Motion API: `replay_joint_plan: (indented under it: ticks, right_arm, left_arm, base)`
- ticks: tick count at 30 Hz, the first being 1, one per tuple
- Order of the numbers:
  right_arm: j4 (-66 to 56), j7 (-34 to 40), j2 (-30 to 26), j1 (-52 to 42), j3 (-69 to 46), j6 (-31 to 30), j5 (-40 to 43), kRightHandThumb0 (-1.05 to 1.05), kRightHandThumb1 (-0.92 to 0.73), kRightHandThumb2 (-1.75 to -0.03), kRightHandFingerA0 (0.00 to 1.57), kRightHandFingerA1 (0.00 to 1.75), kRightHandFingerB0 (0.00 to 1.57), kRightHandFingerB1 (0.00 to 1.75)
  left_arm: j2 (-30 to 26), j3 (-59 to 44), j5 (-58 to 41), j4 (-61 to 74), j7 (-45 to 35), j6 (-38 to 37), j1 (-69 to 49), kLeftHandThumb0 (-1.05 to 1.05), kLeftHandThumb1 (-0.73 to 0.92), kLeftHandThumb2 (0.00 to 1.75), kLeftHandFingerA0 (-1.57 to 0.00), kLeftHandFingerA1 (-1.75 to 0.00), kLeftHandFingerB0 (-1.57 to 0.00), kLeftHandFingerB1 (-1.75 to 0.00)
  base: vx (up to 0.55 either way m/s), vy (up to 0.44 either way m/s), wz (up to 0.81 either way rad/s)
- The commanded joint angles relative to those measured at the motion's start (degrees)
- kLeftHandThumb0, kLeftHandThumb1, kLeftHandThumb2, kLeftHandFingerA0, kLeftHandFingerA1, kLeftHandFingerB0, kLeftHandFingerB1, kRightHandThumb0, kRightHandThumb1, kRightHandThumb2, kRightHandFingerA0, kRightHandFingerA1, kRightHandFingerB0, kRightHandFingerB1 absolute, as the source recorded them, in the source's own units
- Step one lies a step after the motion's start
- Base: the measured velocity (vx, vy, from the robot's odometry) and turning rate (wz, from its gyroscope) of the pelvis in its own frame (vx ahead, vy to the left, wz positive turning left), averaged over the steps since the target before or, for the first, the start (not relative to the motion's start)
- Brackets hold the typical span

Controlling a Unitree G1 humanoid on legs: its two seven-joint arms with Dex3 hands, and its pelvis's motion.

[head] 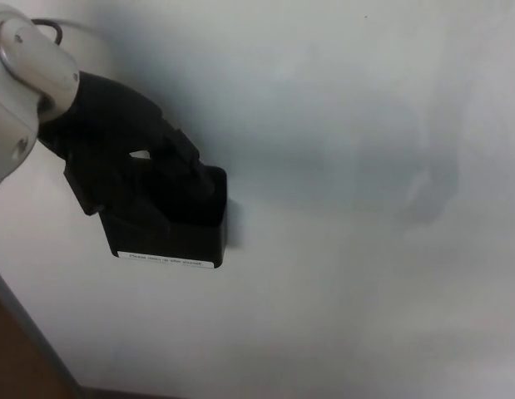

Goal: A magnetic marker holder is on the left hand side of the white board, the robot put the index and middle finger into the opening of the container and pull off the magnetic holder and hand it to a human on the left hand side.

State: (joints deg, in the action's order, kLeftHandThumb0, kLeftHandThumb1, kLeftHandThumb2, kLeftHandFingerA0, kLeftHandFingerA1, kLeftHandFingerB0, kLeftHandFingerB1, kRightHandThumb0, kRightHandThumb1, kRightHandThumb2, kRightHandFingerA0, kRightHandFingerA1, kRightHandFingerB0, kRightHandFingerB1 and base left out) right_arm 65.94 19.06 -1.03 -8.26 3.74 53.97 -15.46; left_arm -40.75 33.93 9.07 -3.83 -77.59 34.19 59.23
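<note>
Smooth, faintly glossy whiteboard (349, 274), matt black plastic marker holder (178, 237) with a white paper-like label strip (165, 261), matt black robot hand (128, 162), glossy pale plastic wrist shell (24, 75)

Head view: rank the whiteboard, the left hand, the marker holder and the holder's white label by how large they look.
1. Whiteboard, filling most of the picture.
2. Left hand and magnetic marker holder: they look alike and overlap, and the hand is nearer the camera, so no ranking between them.
3. White label, a thin strip.
</note>
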Motion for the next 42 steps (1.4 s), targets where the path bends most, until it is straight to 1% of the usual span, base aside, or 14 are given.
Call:
replay_joint_plan:
  ticks: [1,5,6,7,10,11,19,29,31,32,36,37,40,42]
  right_arm:
    - [0.07,0.6,-1.13,0.05,0.11,0.64,-0.26,-0.58,-0.7,-0.61,0.7,0.49,0.58,0.43]
    - [0.05,0.7,-1.16,0.17,0.26,0.36,-0.37,-0.59,-0.71,-0.61,0.7,0.48,0.58,0.43]
    - [-0.08,0.75,-1.13,0.12,0.29,0.38,-0.4,-0.59,-0.7,-0.61,0.71,0.48,0.58,0.43]
    - [-0.26,0.61,-1.04,0.05,0.32,0.33,-0.32,-0.6,-0.71,-0.62,0.69,0.47,0.57,0.42]
    - [-0.36,0.33,-0.96,0.04,0.35,0.2,-0.13,-0.6,-0.71,-0.62,0.69,0.47,0.57,0.42]
    - [-0.29,0.25,-0.91,0.07,0.32,0.49,-0.02,-0.59,-0.7,-0.61,0.7,0.48,0.59,0.43]
    - [-0.32,-0.01,-0.8,0.25,0.3,0.55,0.15,-0.59,-0.7,-0.61,0.7,0.47,0.58,0.43]
    - [-0.73,-0.51,-0.88,-0.44,0.43,0.64,0.3,-0.57,-0.7,-0.61,0.69,0.47,0.58,0.43]
    - [-0.8,-0.19,-1.08,-0.32,0.68,0.1,-0.2,-0.59,-0.7,-0.61,0.69,0.47,0.58,0.42]
    - [-0.78,0.02,-1.11,-0.27,0.74,0.18,-0.35,-0.58,-0.7,-0.61,0.71,0.49,0.58,0.43]
    - [-0.76,0.15,-1.03,-0.09,0.75,0.37,-0.28,-0.59,-0.7,-0.61,0.74,0.49,0.58,0.43]
    - [-0.78,0.3,-1.0,-0.01,0.76,0.47,-0.33,-0.59,-0.7,-0.61,0.71,0.48,0.6,0.43]
    - [-0.95,-0.12,-0.79,0.11,0.67,0.4,0.01,-0.58,-0.7,-0.61,0.69,0.48,0.59,0.43]
    - [-0.97,-0.45,-0.71,0.17,0.59,0.41,0.25,-0.57,-0.7,-0.61,0.7,0.48,0.6,0.43]
  left_arm:
    - [-0.56,-0.01,2.31,-1.74,-0.23,-2.79,1.57,-0.93,0.58,0.93,-0.35,-0.53,-0.03,-0.06]
    - [-0.42,0.21,3.02,-2.38,-0.37,-3.27,2.02,-0.93,0.59,0.93,-0.36,-0.53,-0.03,-0.07]
    - [-0.54,0.04,3.07,-2.41,-0.19,-4.21,1.68,-0.89,0.66,1.01,-0.21,-0.49,0.0,-0.15]
    - [-0.4,-0.56,2.77,-2.6,0.52,-4.9,0.68,-0.83,0.66,1.05,0.0,-0.22,-0.04,-0.2]
    - [0.08,-1.3,2.37,-2.93,1.23,-4.57,-0.31,-0.83,0.66,1.05,0.0,-0.22,-0.04,-0.2]
    - [0.58,-1.22,2.34,-3.7,1.38,-4.8,-0.59,-0.99,0.76,1.08,0.0,-0.04,-0.08,-0.11]
    - [2.39,-0.67,3.51,-6.0,2.36,-5.27,-1.58,-0.96,0.72,1.06,-0.03,-0.18,-0.1,-0.15]
    - [4.39,-0.29,3.81,-7.02,2.45,-5.24,-3.16,-0.99,0.71,1.05,-0.04,-0.11,-0.1,-0.1]
    - [4.88,-0.05,4.1,-7.48,2.74,-5.77,-3.63,-0.96,0.68,1.05,-0.04,-0.18,-0.1,-0.13]
    - [5.01,0.24,4.5,-7.25,2.85,-5.54,-3.75,-0.91,0.63,1.02,-0.06,-0.34,-0.08,-0.16]
    - [5.28,0.55,5.41,-6.82,2.95,-5.24,-3.91,-0.9,0.62,1.0,-0.07,-0.36,-0.04,-0.16]
    - [5.52,0.52,5.26,-7.16,3.05,-5.84,-4.25,-0.86,0.6,1.03,-0.02,-0.39,-0.03,-0.2]
    - [5.61,0.41,4.94,-7.44,2.94,-7.57,-4.75,-0.87,0.61,1.0,-0.06,-0.37,-0.02,-0.18]
    - [5.7,0.62,4.85,-7.69,2.51,-7.59,-5.08,-0.98,0.69,1.04,-0.05,-0.14,-0.11,-0.12]
  base:
    - [0.0,0.0,0.0]
    - [0.0,0.0,0.0]
    - [0.0,0.0,0.0]
    - [0.0,0.0,0.0]
    - [0.0,0.0,0.0]
    - [0.0,0.0,0.0]
    - [0.0,0.0,0.0]
    - [0.0,0.0,0.0]
    - [0.0,0.0,0.0]
    - [0.0,0.0,0.0]
    - [0.0,0.0,0.0]
    - [0.0,0.0,0.0]
    - [0.0,0.0,0.0]
    - [0.0,0.0,0.0]
